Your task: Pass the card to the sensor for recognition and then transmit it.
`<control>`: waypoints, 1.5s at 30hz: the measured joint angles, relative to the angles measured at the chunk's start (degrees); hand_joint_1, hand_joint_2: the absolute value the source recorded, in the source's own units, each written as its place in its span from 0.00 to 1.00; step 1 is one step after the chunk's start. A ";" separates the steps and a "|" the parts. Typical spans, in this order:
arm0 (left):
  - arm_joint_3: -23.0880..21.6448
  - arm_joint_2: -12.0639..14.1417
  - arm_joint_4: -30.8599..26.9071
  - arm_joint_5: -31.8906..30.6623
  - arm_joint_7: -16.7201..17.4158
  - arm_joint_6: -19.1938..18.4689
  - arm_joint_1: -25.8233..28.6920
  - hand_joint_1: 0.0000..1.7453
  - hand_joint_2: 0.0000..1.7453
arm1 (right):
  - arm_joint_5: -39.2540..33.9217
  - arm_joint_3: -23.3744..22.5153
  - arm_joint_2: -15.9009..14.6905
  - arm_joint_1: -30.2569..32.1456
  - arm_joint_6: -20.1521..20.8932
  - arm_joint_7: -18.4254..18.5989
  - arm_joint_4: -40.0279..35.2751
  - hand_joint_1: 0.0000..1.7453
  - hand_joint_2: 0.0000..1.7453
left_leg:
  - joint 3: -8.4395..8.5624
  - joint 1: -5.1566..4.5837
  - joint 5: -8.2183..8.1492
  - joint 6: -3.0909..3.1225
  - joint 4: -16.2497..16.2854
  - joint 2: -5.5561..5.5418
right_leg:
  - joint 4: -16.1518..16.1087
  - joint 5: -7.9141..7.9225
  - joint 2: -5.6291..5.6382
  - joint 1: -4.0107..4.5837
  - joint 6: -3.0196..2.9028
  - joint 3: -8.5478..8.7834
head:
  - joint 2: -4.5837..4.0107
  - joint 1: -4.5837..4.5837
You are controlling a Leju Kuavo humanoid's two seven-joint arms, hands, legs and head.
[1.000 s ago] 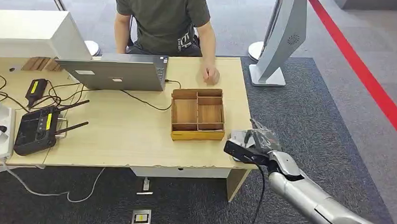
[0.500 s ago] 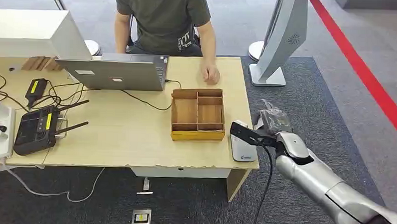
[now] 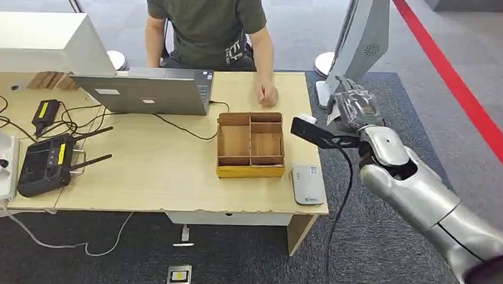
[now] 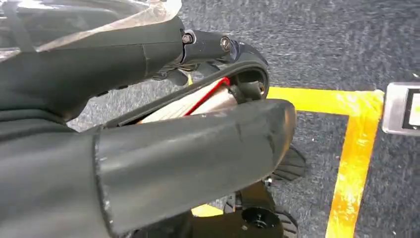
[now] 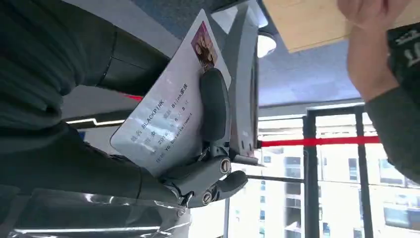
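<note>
My right hand (image 3: 353,109) is raised off the table's right edge, level with the wooden box, and it pinches a white printed card (image 5: 171,116) with a small photo between thumb and fingers (image 5: 214,111). A white sliver of the card (image 3: 330,116) shows beside the hand in the head view. The grey-white card sensor (image 3: 308,184) lies flat at the table's front right corner, below and nearer than the hand. A seated person's hand (image 3: 268,94) rests on the table's far edge. My left hand (image 4: 188,148) hangs over the floor holding nothing.
A wooden compartment box (image 3: 250,145) sits just left of the sensor. A laptop (image 3: 146,91), a black antenna device (image 3: 45,166) and cables take up the left of the table (image 3: 166,170). A grey stand (image 3: 356,51) rises right behind my hand.
My right hand, still holding the card, has lifted from over the sensor and moved away toward the far right. The sensor now lies uncovered.
</note>
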 joint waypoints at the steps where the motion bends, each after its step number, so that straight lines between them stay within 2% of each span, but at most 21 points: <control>1: -0.17 -0.09 -0.02 0.04 0.30 0.00 -0.24 0.00 0.00 | -0.48 0.09 0.80 -0.30 -0.13 -0.96 0.17 1.00 1.00 | -0.02 0.00 0.00 0.00 0.00 -0.01 | 0.00 0.00 0.00 0.00 0.00 0.00 | 0.02 0.00; 7: -1.20 -0.74 -0.04 0.66 1.07 0.04 -0.64 0.00 0.00 | -0.26 1.55 5.98 -3.67 -0.98 -3.52 3.55 1.00 1.00 | -0.01 0.01 0.02 -0.02 0.00 -0.01 | 0.02 0.00 0.00 0.01 0.00 -0.02 | 0.00 0.00; 11: -1.68 -0.98 -0.02 0.31 1.38 0.02 -0.56 0.00 0.00 | 0.33 2.33 8.31 -4.79 -1.29 -3.51 5.53 1.00 1.00 | -0.02 0.01 0.02 -0.02 0.00 -0.03 | 0.00 -0.01 -0.01 0.01 0.00 -0.02 | 0.00 0.00; 18: -3.34 -1.11 -0.02 -0.59 1.53 -0.63 -0.69 0.00 0.00 | 0.77 2.91 9.29 -4.83 -0.33 -0.26 7.08 1.00 1.00 | -0.02 -0.01 0.01 -0.02 0.01 -0.03 | -0.02 -0.01 -0.02 0.00 0.01 -0.03 | 0.02 0.00; 26: -4.24 -1.22 -0.02 -0.70 1.59 -0.66 -0.71 0.00 0.00 | 0.77 2.93 9.53 -4.83 -0.09 -0.04 7.37 1.00 1.00 | -0.01 0.01 0.01 -0.02 0.00 -0.02 | -0.01 -0.01 -0.02 0.01 0.00 -0.03 | 0.00 0.00; 36: -4.72 -1.29 -0.02 -0.87 2.05 -1.14 -0.76 0.00 0.00 | 0.59 3.23 9.48 -4.84 1.46 2.01 7.37 1.00 1.00 | -0.02 0.00 0.01 -0.01 0.01 -0.03 | -0.02 -0.01 -0.02 0.00 0.01 -0.02 | 0.02 0.00; 45: -4.76 -1.27 -0.02 -0.74 2.42 -1.35 -0.67 0.00 0.00 | 0.59 3.80 10.16 -4.98 1.60 1.73 7.37 1.00 1.00 | -0.04 0.00 0.01 -0.02 0.00 -0.04 | -0.01 -0.02 -0.02 0.00 0.01 -0.05 | 0.00 0.00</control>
